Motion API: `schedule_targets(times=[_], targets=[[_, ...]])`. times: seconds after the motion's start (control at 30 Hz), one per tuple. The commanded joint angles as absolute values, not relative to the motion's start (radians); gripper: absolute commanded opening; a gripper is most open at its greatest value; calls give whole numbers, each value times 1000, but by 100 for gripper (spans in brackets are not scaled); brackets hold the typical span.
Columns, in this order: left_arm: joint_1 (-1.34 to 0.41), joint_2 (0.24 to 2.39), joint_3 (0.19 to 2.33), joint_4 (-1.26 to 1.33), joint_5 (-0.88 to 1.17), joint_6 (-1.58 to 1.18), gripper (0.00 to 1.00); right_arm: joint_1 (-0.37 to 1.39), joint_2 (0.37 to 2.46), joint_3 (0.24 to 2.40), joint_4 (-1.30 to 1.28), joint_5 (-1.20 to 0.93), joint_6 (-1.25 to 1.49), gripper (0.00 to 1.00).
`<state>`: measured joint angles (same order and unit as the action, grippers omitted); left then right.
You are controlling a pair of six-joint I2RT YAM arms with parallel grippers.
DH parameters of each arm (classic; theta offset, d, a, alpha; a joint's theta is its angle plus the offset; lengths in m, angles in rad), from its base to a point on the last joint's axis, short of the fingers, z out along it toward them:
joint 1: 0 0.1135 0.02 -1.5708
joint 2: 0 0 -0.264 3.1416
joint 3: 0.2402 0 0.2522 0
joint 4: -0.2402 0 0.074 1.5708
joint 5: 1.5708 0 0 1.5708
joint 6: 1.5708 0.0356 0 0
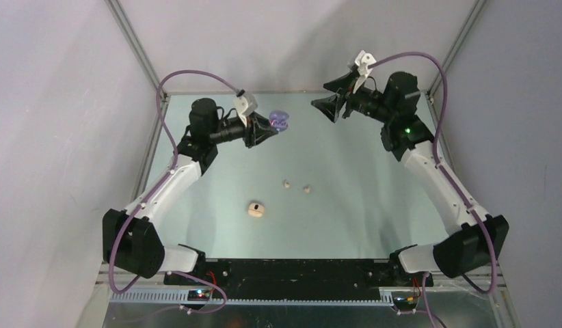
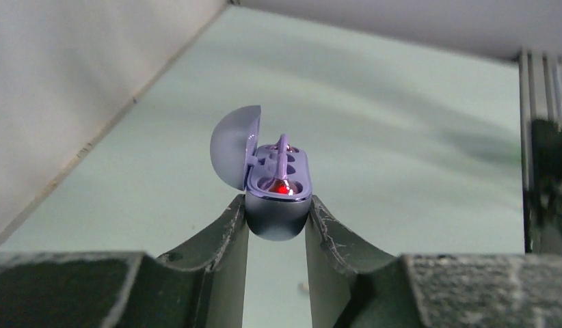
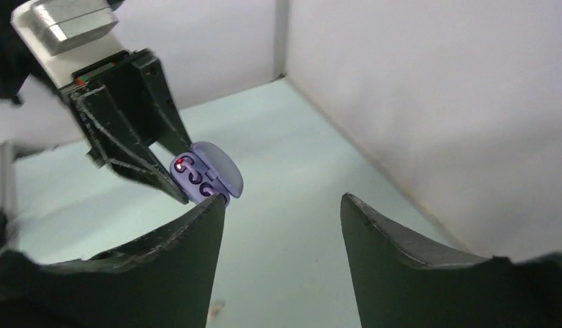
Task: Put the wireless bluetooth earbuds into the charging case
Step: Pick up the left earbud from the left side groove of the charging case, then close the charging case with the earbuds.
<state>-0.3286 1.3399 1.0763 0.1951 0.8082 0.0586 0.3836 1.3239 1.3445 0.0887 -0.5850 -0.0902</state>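
Note:
My left gripper (image 1: pixel 273 126) is shut on the body of a purple charging case (image 1: pixel 279 121) and holds it in the air over the back of the table. In the left wrist view the case (image 2: pixel 278 205) sits between the fingertips with its lid (image 2: pixel 234 147) open to the left and a red light inside. I cannot tell whether its sockets hold buds. My right gripper (image 1: pixel 326 108) is open and empty, just right of the case, jaws facing it; the case also shows in the right wrist view (image 3: pixel 208 174). Two cream-beige earbuds (image 1: pixel 286 183) (image 1: pixel 307 188) lie on the table.
A cream-beige rounded case (image 1: pixel 256 209) lies on the green table (image 1: pixel 374 198) in front of the two buds. White walls close in the left, back and right sides. Purple cables loop above both arms.

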Motion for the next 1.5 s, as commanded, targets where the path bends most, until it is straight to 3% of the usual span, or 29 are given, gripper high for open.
schedule_targets(times=[0.0, 0.1, 0.23, 0.53, 0.83, 1.07, 1.27, 1.47], targets=[[-312, 1298, 1150, -205, 1008, 491, 0, 359, 1455, 1499, -311, -1014, -268, 71], [-310, 1301, 1175, -328, 1002, 639, 0, 395, 1505, 1532, -403, -971, -436, 79], [-312, 1300, 1185, -407, 988, 743, 0, 464, 1558, 1549, -390, -942, -522, 84], [-322, 1263, 1133, -385, 957, 755, 0, 559, 1697, 1661, -478, -991, -562, 83], [-322, 1272, 1073, -38, 803, 252, 0, 594, 1640, 1580, -439, -910, -560, 82], [-323, 1327, 1037, 58, 716, 21, 0, 574, 1522, 1444, -336, -611, -514, 81], [-323, 1460, 970, 169, 691, -173, 0, 470, 1402, 1266, -287, -431, -438, 82], [-332, 1715, 1001, 285, 695, -346, 4, 349, 1301, 1120, -394, -493, -362, 78]])
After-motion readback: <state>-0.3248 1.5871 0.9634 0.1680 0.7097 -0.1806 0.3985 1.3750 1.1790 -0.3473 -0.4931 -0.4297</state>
